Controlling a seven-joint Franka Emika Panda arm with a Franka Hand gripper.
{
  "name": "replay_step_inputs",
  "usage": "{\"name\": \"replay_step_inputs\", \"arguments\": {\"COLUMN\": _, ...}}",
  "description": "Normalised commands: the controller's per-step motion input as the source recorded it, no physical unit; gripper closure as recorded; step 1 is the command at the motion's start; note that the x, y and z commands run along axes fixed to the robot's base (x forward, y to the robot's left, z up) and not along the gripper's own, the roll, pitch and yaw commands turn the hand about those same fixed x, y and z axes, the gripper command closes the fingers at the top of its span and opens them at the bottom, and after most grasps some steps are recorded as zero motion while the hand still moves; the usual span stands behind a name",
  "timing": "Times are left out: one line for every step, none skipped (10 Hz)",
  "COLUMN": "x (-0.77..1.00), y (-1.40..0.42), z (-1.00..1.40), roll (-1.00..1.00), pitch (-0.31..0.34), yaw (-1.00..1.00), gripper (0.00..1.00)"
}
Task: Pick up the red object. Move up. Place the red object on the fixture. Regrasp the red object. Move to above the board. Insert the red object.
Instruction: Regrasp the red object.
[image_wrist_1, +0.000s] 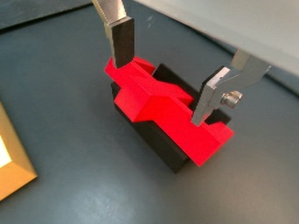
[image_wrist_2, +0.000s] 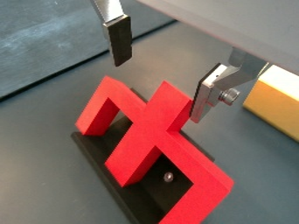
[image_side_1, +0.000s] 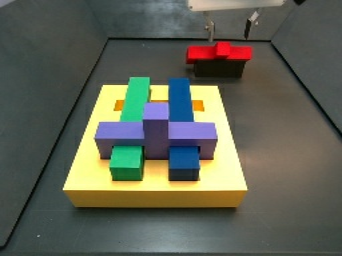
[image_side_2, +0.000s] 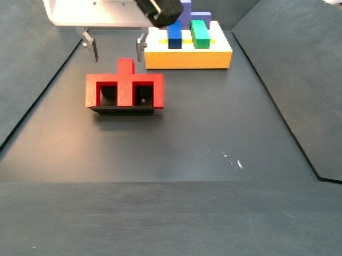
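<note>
Red object (image_wrist_1: 163, 105) rests on fixture (image_wrist_1: 163, 144), below the gripper (image_wrist_1: 167, 66), fingers (image_wrist_1: 121, 39) apart.

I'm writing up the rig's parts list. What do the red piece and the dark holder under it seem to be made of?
The bright red block piece looks like matte plastic, uniform colour with crisp edges. The small dark fixture seems black plastic or painted metal; a screw shows inside. The open gripper hangs above the piece, fingers silvery metal.
</note>
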Motion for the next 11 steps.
{"name": "replay_step_inputs", "arguments": {"x": -0.2, "y": -0.18, "z": 0.0, "roll": 1.0, "pitch": -0.069, "yaw": 0.0, "gripper": 0.0}}
{"name": "replay_step_inputs", "arguments": {"x": -0.13, "y": -0.15, "z": 0.0, "roll": 1.0, "pitch": -0.063, "yaw": -0.06, "gripper": 0.0}}
{"name": "replay_step_inputs", "arguments": {"x": -0.1, "y": -0.13, "z": 0.01, "roll": 1.0, "pitch": -0.043, "yaw": -0.08, "gripper": 0.0}}
{"name": "replay_step_inputs", "arguments": {"x": -0.11, "y": -0.13, "z": 0.01, "roll": 1.0, "pitch": -0.049, "yaw": -0.07, "gripper": 0.0}}
{"name": "replay_step_inputs", "arguments": {"x": 0.09, "y": -0.02, "z": 0.0, "roll": 1.0, "pitch": 0.0, "yaw": 0.0, "gripper": 0.0}}
{"name": "replay_step_inputs", "arguments": {"x": 0.23, "y": 0.0, "z": 0.0, "roll": 1.0, "pitch": 0.0, "yaw": 0.0, "gripper": 0.0}}
{"name": "replay_step_inputs", "arguments": {"x": 0.11, "y": 0.0, "z": 0.0, "roll": 1.0, "pitch": 0.04, "yaw": 0.0, "gripper": 0.0}}
{"name": "replay_step_inputs", "arguments": {"x": 0.13, "y": 0.0, "z": -0.09, "roll": 1.0, "pitch": 0.04, "yaw": 0.0, "gripper": 0.0}}
{"name": "replay_step_inputs", "arguments": {"x": 0.04, "y": -0.03, "z": -0.11, "roll": 1.0, "pitch": 0.046, "yaw": 0.02, "gripper": 0.0}}
{"name": "replay_step_inputs", "arguments": {"x": -0.05, "y": -0.12, "z": -0.15, "roll": 1.0, "pitch": 0.023, "yaw": 0.12, "gripper": 0.0}}
{"name": "replay_step_inputs", "arguments": {"x": -0.1, "y": -0.16, "z": -0.17, "roll": 1.0, "pitch": 0.023, "yaw": 0.16, "gripper": 0.0}}
